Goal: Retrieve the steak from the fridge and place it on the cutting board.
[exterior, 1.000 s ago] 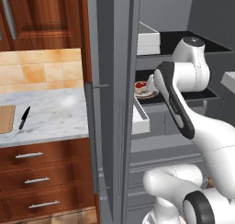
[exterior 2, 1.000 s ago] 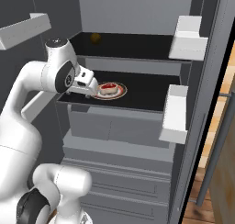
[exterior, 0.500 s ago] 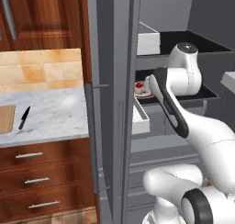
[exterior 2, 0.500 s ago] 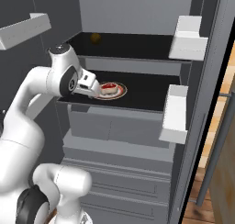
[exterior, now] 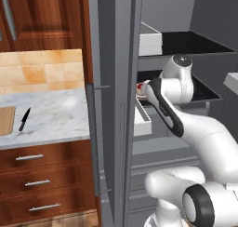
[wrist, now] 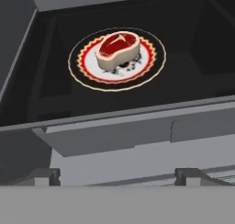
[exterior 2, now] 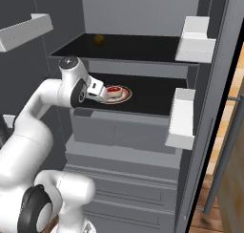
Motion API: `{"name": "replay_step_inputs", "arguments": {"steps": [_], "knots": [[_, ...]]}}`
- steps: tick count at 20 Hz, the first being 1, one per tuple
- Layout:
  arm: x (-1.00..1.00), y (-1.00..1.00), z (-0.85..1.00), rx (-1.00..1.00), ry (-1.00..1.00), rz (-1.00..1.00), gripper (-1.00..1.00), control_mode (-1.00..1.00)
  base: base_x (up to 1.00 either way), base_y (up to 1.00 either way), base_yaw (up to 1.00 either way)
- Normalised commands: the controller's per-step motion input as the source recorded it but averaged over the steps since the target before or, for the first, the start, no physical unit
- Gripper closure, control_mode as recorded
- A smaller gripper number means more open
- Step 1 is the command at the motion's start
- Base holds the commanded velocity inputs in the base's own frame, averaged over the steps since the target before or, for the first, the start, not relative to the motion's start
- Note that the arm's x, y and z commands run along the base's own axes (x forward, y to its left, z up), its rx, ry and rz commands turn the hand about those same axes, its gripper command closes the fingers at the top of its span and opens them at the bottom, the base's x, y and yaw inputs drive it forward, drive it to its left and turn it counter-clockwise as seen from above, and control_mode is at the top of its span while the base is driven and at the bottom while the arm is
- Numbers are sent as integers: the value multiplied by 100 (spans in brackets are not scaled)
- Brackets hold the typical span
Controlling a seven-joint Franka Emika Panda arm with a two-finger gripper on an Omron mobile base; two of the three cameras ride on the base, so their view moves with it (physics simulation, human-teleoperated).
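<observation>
The steak [wrist: 118,49], red with a pale rim, lies on a round plate [wrist: 87,77] with a red ring on the black middle shelf of the fridge [exterior 2: 143,105]. My gripper [wrist: 117,177] is open, its two tips wide apart at the shelf's front edge, short of the plate, with nothing between them. From the right base the hand [exterior 2: 96,90] sits just left of the steak [exterior 2: 113,90]. The cutting board [exterior: 5,120] lies at the left edge of the marble counter, partly cut off.
The fridge's open grey door [exterior: 111,105] with its long handle [exterior: 91,137] stands between the counter and the shelves. White door bins [exterior 2: 181,117] hang at the right. A black knife [exterior: 24,120] lies by the board. A small round fruit [exterior 2: 98,39] sits on the upper shelf.
The arm's upper joint has sunk lower and the hand has settled slightly lower before the shelf. The jaws stay wide open. The steak and plate have not moved.
</observation>
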Motion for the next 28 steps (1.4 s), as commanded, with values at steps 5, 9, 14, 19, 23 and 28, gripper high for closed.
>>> {"name": "replay_step_inputs", "arguments": {"steps": [5, 9, 14, 19, 23, 28], "knots": [[61, 0, 0, 0, 0, 0, -100, -100, 0, 0, 0], [31, 0, 0, 0, 0, 0, -100, -100, 0, 0, 0], [27, 0, -10, 0, 0, 0, -100, -100, 0, 0, 0], [20, 0, 0, 0, 0, 0, -100, -100, 0, 0, 0], [20, 0, -5, 0, 0, 0, -100, -100, 0, 0, 0], [16, 0, -17, 0, 0, 0, -100, -100, 0, 0, 0]]}}
